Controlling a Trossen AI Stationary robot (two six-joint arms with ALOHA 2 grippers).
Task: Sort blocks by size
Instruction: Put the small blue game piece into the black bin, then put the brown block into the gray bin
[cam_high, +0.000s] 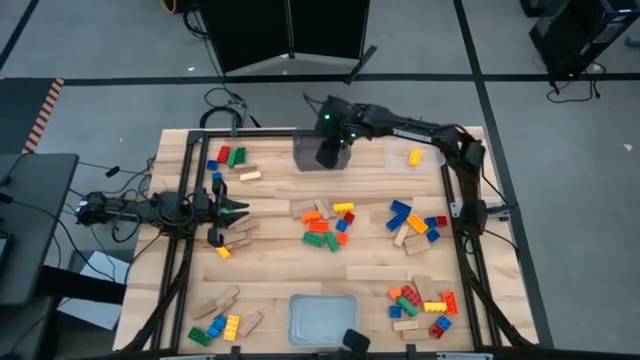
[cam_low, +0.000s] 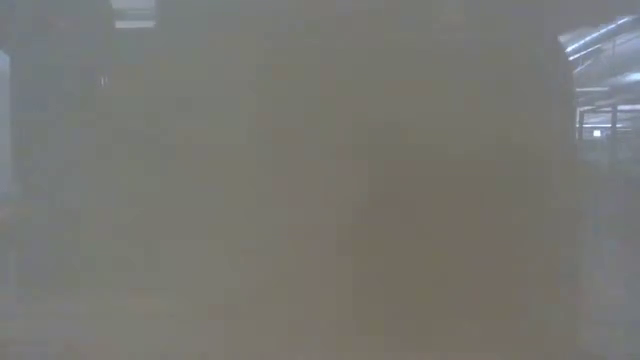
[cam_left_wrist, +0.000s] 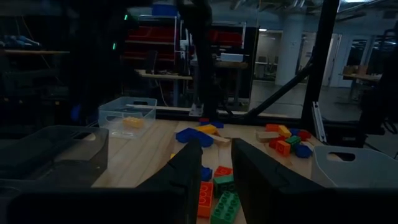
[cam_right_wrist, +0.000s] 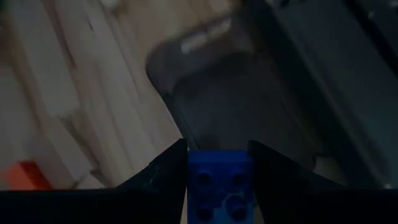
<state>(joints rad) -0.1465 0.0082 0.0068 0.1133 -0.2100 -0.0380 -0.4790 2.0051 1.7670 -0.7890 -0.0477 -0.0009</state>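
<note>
Studded bricks in red, blue, green, yellow and orange lie with tan wooden blocks in loose piles on the wooden table (cam_high: 270, 270). One pile is at the centre (cam_high: 328, 225). My right gripper (cam_high: 330, 152) hangs over a clear bin (cam_high: 318, 150) at the far middle, shut on a blue studded brick (cam_right_wrist: 219, 180). The bin (cam_right_wrist: 224, 106) shows just beyond the brick in the right wrist view. My left gripper (cam_high: 236, 212) waits at the table's left side, open, with nothing between its fingers (cam_left_wrist: 186, 168). The low view is fogged and shows nothing. My right gripper pinches the blue brick by two opposite sides (cam_right_wrist: 194, 177) between its two fingers. The fingers slant downward from the table's right. The brick's studded face is turned toward the wrist camera, and the brick hangs clear above the bin.
A second clear bin (cam_high: 410, 157) at the far right holds a yellow brick, and a third (cam_high: 322, 318) stands at the near middle. More block piles lie at the right (cam_high: 415, 222), near right (cam_high: 422, 300), near left (cam_high: 220, 320) and far left (cam_high: 230, 160).
</note>
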